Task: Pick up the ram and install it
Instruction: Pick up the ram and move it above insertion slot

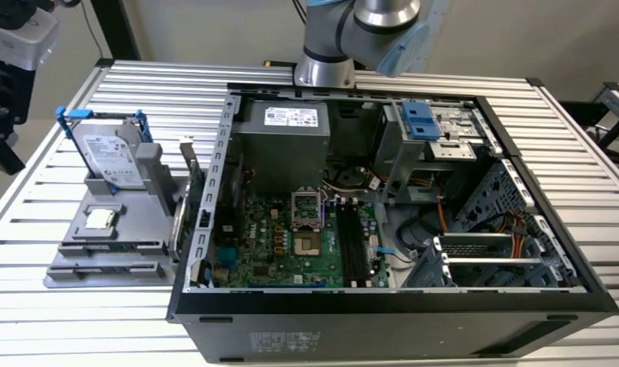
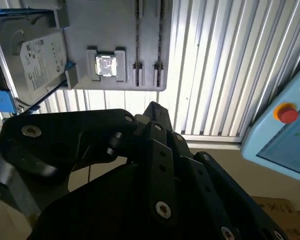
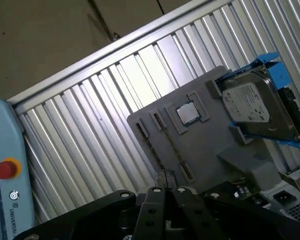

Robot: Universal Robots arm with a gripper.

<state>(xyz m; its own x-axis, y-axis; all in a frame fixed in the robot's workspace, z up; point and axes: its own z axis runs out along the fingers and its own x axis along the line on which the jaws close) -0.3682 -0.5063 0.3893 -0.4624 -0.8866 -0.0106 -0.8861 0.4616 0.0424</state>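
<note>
the step in hand, as i judge it, is the reach for the ram (image 2: 138, 35); it sits on edge in one of the long narrow grooves of the grey holder tray (image 1: 135, 222), and reads in both wrist views as a thin dark strip; a second groove runs just beside it, and i cannot tell whether that one is filled too; the tray lies on the slatted bench (image 1: 43, 306) at the exterior view's left, just beside the open computer case (image 1: 391, 325); the end effector (image 3: 165, 181) hangs above the tray, well apart from it; it is pressed together; it carries nothing that i can see.

to do this well, the closing direction should lie square across the stick's two flat faces, so the wrist wants turning until the groove runs straight through the gap; centre along the stick's length so it lifts level and does not tip; come down plumb, since a slanted approach would likely scrape the groove wall or nudge the neighbouring groove.

mind the neighbours on the tray: the processor chip (image 2: 106, 66) sits near the groove ends, and the hard drive (image 2: 37, 57) in its blue frame stands farther along; take only the upper edge of the stick, gently, as it looks thin and apt to flex; the memory slots (image 1: 352, 246) on the board inside the case look unfilled.
</note>
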